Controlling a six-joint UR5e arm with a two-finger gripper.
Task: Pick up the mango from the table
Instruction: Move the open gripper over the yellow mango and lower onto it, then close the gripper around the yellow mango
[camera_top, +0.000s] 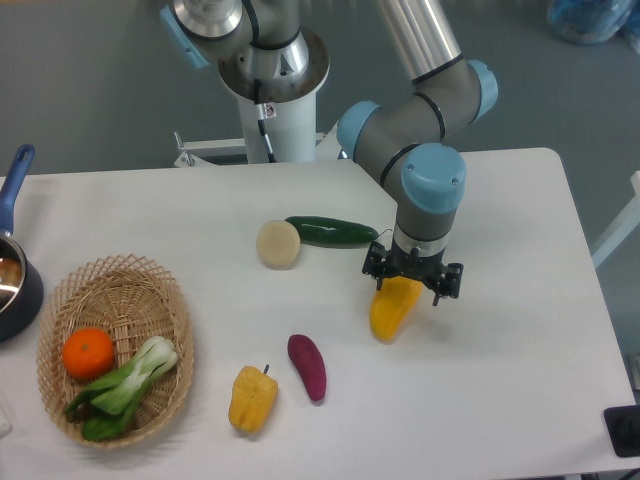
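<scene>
At the right-centre of the large white rectangular table (500, 200) we find the smooth, elongated yellow-orange mango (393, 310), its upper end tucked under the black two-finger gripper (411, 282) of the grey and blue arm. The gripper points straight down and its fingers stand on either side of the fruit's upper end. They have not yet closed on it and merely straddle it. The mango's lower end appears to lie on the tabletop; a small shadow sits beneath it, and it has not been lifted.

We judge the approach and descent not yet complete. What remains after that is a confirmed grasp and a clear raise off the surface.

Other items noted, all well apart from the gripper: a dark green cucumber (332, 232) touching a pale round vegetable (278, 244), a purple sweet potato (307, 367), a yellow bell pepper (252, 399), and a woven wicker basket (160, 300) holding a round orange (88, 353) and a green bok choy (125, 385). A dark blue saucepan (20, 300) sits at the left edge
</scene>
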